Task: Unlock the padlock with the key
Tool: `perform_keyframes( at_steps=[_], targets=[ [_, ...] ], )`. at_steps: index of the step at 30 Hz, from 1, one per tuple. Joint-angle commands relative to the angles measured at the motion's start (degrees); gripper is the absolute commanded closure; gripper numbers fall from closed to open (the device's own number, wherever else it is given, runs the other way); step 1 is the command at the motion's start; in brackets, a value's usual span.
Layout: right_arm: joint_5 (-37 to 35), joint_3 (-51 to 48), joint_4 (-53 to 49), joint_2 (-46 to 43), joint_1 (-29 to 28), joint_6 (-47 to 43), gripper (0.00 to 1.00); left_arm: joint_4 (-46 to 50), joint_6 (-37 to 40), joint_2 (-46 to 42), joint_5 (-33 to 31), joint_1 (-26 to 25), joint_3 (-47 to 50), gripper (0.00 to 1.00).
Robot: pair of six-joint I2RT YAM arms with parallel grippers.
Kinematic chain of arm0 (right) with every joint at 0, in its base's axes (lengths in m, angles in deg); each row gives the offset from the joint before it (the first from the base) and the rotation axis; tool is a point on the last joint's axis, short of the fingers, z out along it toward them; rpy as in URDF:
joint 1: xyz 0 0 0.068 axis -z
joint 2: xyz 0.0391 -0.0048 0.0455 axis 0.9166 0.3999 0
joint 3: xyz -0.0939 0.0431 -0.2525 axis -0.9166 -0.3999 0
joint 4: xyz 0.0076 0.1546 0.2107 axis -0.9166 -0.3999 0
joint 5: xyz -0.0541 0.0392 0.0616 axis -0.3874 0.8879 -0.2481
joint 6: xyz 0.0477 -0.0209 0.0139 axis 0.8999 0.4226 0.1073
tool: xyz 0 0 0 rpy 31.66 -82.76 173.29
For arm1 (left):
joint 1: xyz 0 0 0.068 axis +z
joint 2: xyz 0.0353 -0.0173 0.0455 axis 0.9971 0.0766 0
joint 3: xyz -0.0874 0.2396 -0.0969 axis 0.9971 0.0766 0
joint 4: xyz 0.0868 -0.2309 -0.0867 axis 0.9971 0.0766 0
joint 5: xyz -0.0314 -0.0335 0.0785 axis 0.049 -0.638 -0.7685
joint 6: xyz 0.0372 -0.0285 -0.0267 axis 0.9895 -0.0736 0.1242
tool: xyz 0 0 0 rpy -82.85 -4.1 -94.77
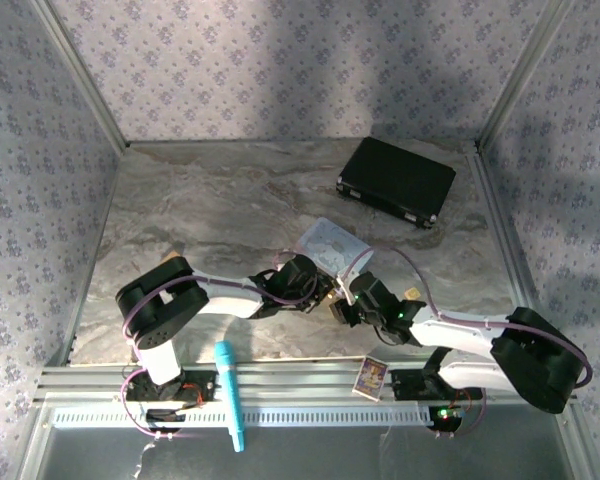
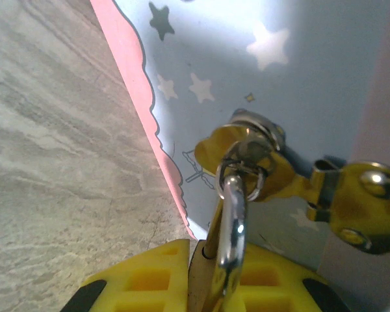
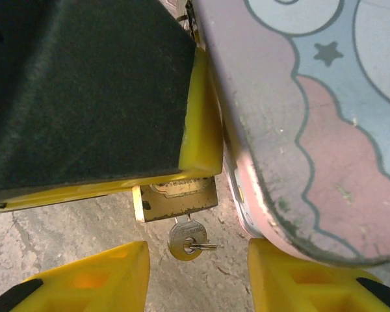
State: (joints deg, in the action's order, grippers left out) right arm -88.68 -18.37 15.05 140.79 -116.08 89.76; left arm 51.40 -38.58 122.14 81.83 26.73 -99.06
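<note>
Near the middle of the grey marbled tabletop (image 1: 200, 210), at the near side of a pastel blue-and-pink cartoon tin (image 1: 332, 242): the tiny brass-gold padlock (image 3: 176, 200), pinched across its body by the left gripper (image 2: 211, 289), yellow jaws closed tight on it. Long axis running from the tin's gold hasp (image 2: 283, 182) to the keyhole end; thin silvery shackle (image 2: 232, 218) pointing away through the hasp ring, keyhole face turned toward the right gripper (image 3: 198, 260). Small silver key (image 3: 185, 239) seated in that keyhole, bow and split ring hanging free. Right gripper partly open, one yellow finger (image 3: 84, 283) on either side of the key, touching neither key nor lock. Upper part of the padlock body hidden behind the left gripper's black pad and yellow finger in the right wrist view; in the left wrist view just a sliver of brass between the fingers. From above, the meeting point of the two grippers buried under both wrists, hard to make out. Farther back, well apart, a flat black rectangular case (image 1: 397, 182); along the front rail, a teal pen-shaped stick (image 1: 230, 395).
</note>
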Motion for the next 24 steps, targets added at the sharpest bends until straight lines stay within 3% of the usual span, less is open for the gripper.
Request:
perform_keyframes(
  at_steps=[1, 3, 5, 7, 18, 24],
  targets=[
    [-1.4, 1.7, 3.4, 0.9, -0.4, -2.2, 0.56, 4.0, -1.1, 1.6, 4.1, -0.6, 0.9, 1.00],
    [-2.2, 2.1, 4.4, 2.2, -0.4, -3.1, 0.60, 3.9, -0.8, 1.5, 4.1, -0.6, 0.8, 1.00],
    [-2.6, 2.8, 4.7, 3.3, 0.0, -3.8, 0.74, 3.7, -0.6, 1.4, 4.5, -0.6, 0.8, 1.00],
    [-1.1, 3.4, 4.7, 4.0, 1.2, -4.0, 0.81, 1.5, -1.3, 1.7, 4.9, -0.6, 1.7, 1.00],
    [17.3, 1.2, 8.3, 2.3, 12.8, 2.6, 0.89, 3.0, 0.7, 1.3, 5.2, -0.6, 2.9, 1.00],
    [18.0, 1.1, 6.9, 1.9, 17.3, 5.4, 0.85, 3.5, 1.8, 1.0, 5.7, -0.5, 3.5, 1.00]
  ],
)
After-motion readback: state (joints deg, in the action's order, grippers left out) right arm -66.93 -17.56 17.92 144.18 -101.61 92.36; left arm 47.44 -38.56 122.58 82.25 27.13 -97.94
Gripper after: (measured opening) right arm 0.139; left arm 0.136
